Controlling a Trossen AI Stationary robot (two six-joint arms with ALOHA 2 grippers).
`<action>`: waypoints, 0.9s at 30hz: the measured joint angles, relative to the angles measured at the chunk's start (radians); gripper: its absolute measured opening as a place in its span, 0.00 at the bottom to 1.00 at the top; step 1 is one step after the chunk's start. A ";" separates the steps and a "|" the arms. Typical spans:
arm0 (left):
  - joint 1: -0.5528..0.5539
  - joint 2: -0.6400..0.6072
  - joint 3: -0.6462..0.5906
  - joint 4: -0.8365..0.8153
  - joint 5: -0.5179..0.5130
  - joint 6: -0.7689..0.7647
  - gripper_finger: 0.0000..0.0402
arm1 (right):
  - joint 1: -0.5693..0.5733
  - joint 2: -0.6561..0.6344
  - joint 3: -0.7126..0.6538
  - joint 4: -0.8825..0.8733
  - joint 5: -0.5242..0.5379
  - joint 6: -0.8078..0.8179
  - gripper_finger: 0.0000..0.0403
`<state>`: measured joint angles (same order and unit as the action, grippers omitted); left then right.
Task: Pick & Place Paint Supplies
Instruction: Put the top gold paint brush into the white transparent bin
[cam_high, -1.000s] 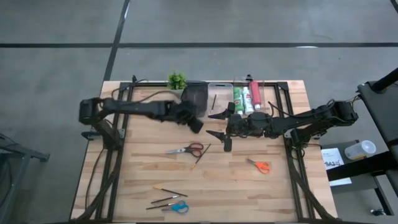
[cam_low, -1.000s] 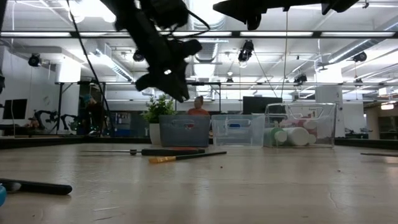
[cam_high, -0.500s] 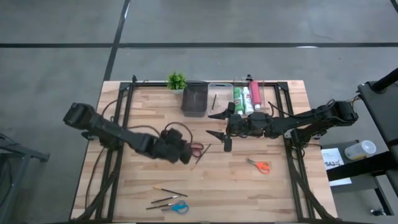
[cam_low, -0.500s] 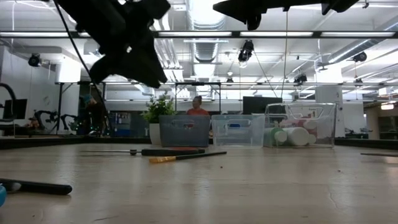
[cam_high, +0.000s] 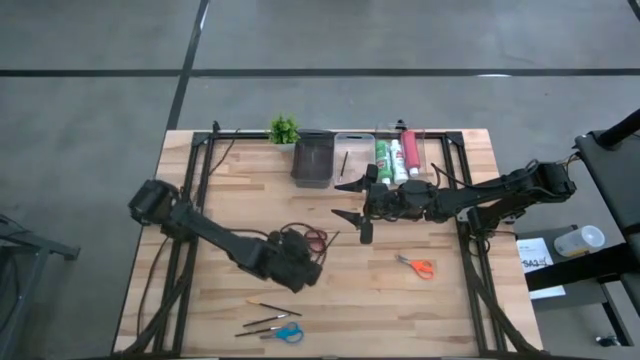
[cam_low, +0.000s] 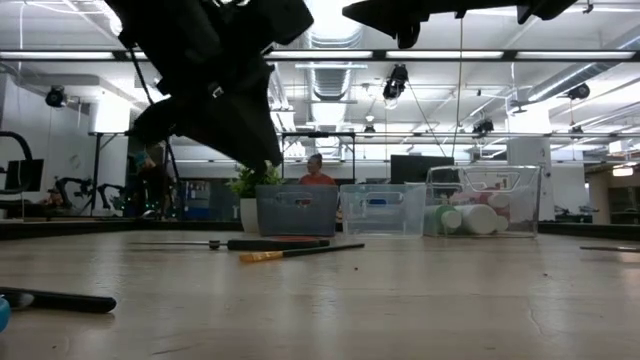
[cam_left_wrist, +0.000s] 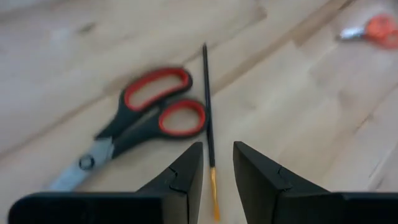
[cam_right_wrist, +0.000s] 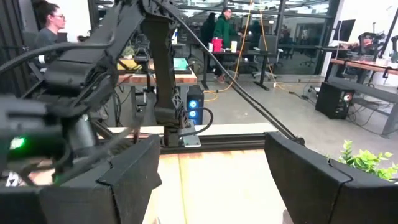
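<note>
My left gripper (cam_high: 308, 276) (cam_left_wrist: 217, 163) hovers low over the table's middle, tilted down, open by a narrow gap and holding nothing. Just beyond its fingertips lie red-handled scissors (cam_left_wrist: 149, 115) (cam_high: 313, 238) and a thin dark brush (cam_left_wrist: 207, 106) flat on the wood. Orange-handled scissors (cam_high: 419, 266) lie to the right. Blue-handled scissors (cam_high: 287, 333) and three brushes (cam_high: 272, 308) lie near the front edge. Paint tubes (cam_high: 397, 156) lie in a clear bin at the far edge. My right gripper (cam_high: 350, 200) (cam_right_wrist: 211, 180) hangs level and open wide above the table's middle.
At the far edge stand a dark grey bin (cam_high: 312, 160), a clear bin (cam_high: 352, 155) with a brush in it, the tube bin and a small green plant (cam_high: 284, 128). Black frame rails (cam_high: 190, 230) run along both sides of the table. People stand in the room behind.
My left gripper has swung from beside the dark grey bin at the far edge toward the near edge and downward, rolling its wrist. It now stands low over the red-handled scissors and the brush. Nothing on the table has moved.
</note>
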<state>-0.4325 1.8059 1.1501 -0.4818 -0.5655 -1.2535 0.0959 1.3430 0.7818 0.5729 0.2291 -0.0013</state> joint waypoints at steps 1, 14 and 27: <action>-0.001 0.019 0.027 -0.030 0.018 -0.007 0.24 | 0.000 0.000 0.000 0.000 0.000 0.000 0.71; -0.007 0.123 0.166 -0.161 0.169 -0.027 0.24 | 0.000 0.000 0.000 0.000 0.000 -0.001 0.71; -0.004 0.123 0.057 -0.009 0.155 -0.020 0.24 | 0.000 0.000 0.000 0.000 0.000 0.000 0.71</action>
<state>-0.4370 1.9289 1.2073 -0.4906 -0.4107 -1.2733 0.0959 1.3430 0.7818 0.5731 0.2291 -0.0013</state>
